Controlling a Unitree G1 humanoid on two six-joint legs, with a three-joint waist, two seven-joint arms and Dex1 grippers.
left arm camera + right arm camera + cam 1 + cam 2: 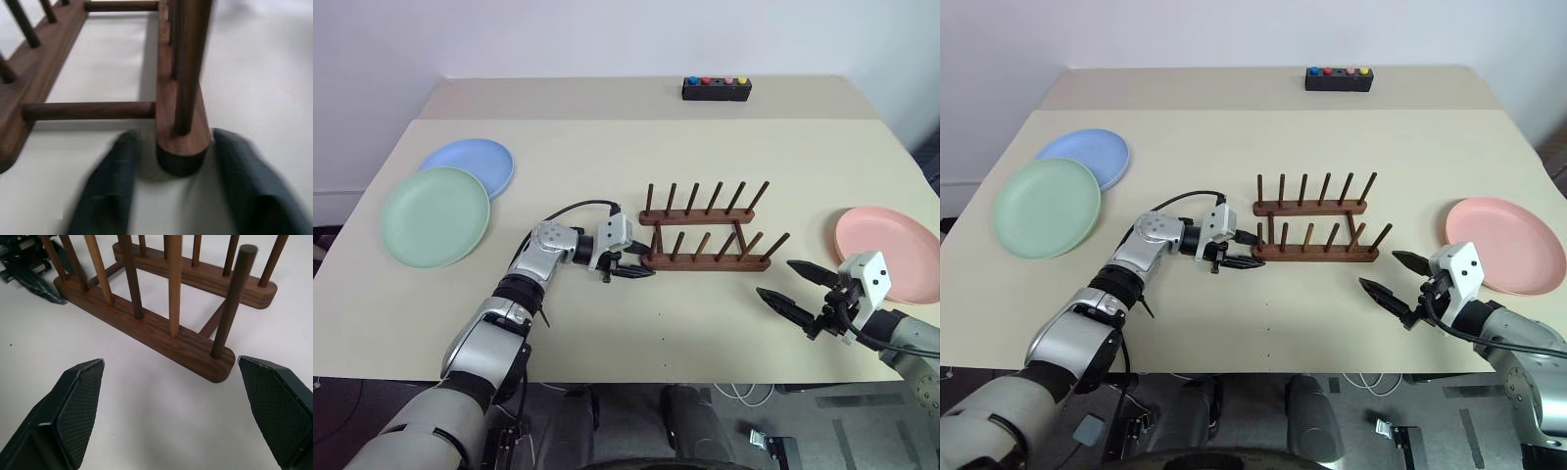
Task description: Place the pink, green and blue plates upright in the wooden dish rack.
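The wooden dish rack (705, 240) stands empty at mid-table. My left gripper (641, 269) lies low at the left end of the rack's near rail; in the left wrist view its fingers (112, 186) straddle that rail end (183, 147), open, with a gap on one side. My right gripper (775, 277) hovers open to the right of the rack, empty, pointing at it (169, 362). The pink plate (891, 250) lies flat at the right edge, behind the right hand. The green plate (435, 215) lies flat at the far left, overlapping the blue plate (475, 162) behind it.
A small black box with coloured buttons (717, 89) sits at the back on a second tabletop. The table's front edge (636, 377) runs just below both hands. In the right wrist view the left gripper (34, 274) shows at the rack's far end.
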